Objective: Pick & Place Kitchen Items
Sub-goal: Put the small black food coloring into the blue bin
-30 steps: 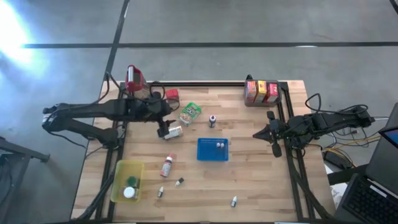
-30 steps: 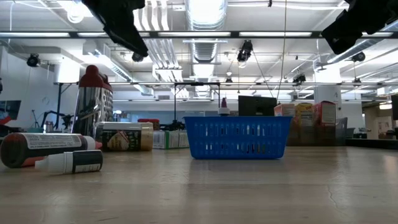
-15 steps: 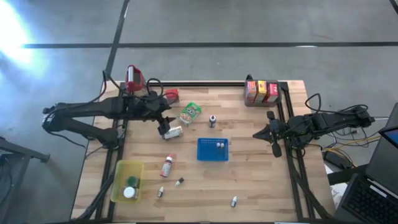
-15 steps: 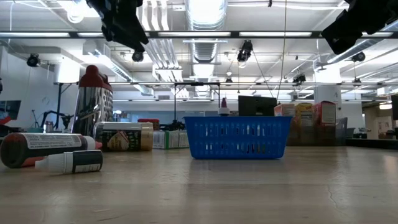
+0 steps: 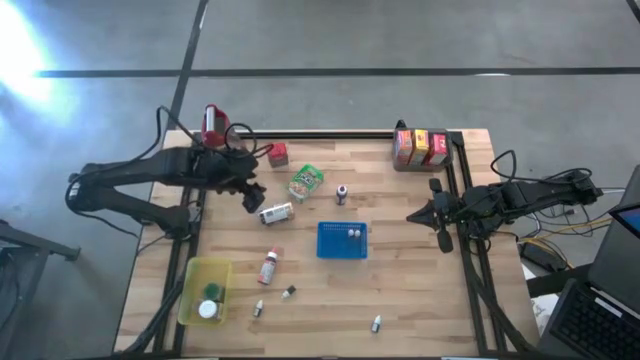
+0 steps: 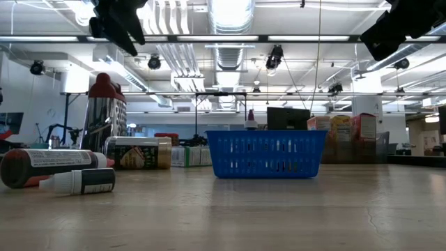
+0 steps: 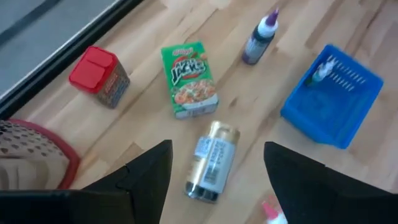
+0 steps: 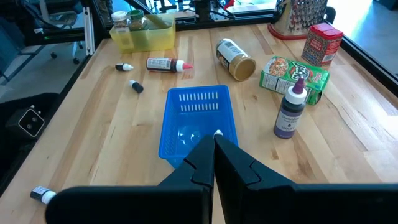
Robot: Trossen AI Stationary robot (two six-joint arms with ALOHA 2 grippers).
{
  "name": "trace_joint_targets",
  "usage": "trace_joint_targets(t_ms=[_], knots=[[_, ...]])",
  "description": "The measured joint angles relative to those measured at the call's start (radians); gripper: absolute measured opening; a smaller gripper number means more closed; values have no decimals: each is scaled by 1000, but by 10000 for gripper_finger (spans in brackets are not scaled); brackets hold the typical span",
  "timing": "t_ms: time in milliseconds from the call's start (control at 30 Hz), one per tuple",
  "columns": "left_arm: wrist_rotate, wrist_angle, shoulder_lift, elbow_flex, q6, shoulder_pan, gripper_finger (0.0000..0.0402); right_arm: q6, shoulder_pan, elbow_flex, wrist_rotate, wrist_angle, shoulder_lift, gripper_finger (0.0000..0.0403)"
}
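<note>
Now that the left gripper (image 5: 250, 197) has pulled back from the gold can (image 5: 277, 212), the can lies alone on its side on the wooden table (image 5: 420, 290), just past the fingertips, so I think this item has been set down or not yet picked up. From above, the can is a little way from the blue tray (image 5: 342, 240), towards the left arm. The green carton (image 5: 306, 181) lies just behind the can, and the red carton (image 5: 277, 153) sits further back near the metal grater with the red top (image 5: 214, 123). A purple bottle (image 5: 342, 193) stands behind the blue tray. A red tube (image 5: 268, 267) and tiny bottles lie in front of the tray, and a yellow bin (image 5: 203, 291) sits further off at the near corner. The right gripper (image 5: 412, 217) waits well off to the other side of the tray

In the low view, the left gripper (image 6: 115, 21) hangs high up, and the can (image 6: 137, 153) rests on the table well beside the blue tray (image 6: 266, 153)

In the left wrist view, the left fingers (image 7: 144, 177) are spread wide with nothing between them. The can (image 7: 212, 160) lies in line with the gap, with the green carton (image 7: 188, 78) just beyond it. Nothing blocks the way down to it

In the right wrist view, the right fingers (image 8: 196, 162) are pressed together and empty, pointing at the blue tray (image 8: 196, 121)
</note>
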Motion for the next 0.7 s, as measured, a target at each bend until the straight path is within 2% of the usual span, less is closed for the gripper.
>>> trace_joint_targets(t_ms=[200,333,400,467,600,700], knots=[[1,-56,0,6,-30,-16,253,0,0,0,0,0,0,8],[-162,-83,0,-49,-28,-47,247,0,0,0,0,0,0,8],[-201,-66,7,-66,-10,-47,245,0,0,0,0,0,0,8],[-168,-50,15,-67,-1,-46,243,0,0,0,0,0,0,8],[-13,-51,31,-70,-70,-76,242,0,0,0,0,0,0,8],[-11,-50,50,-69,-90,-139,241,0,0,0,0,0,0,8]])
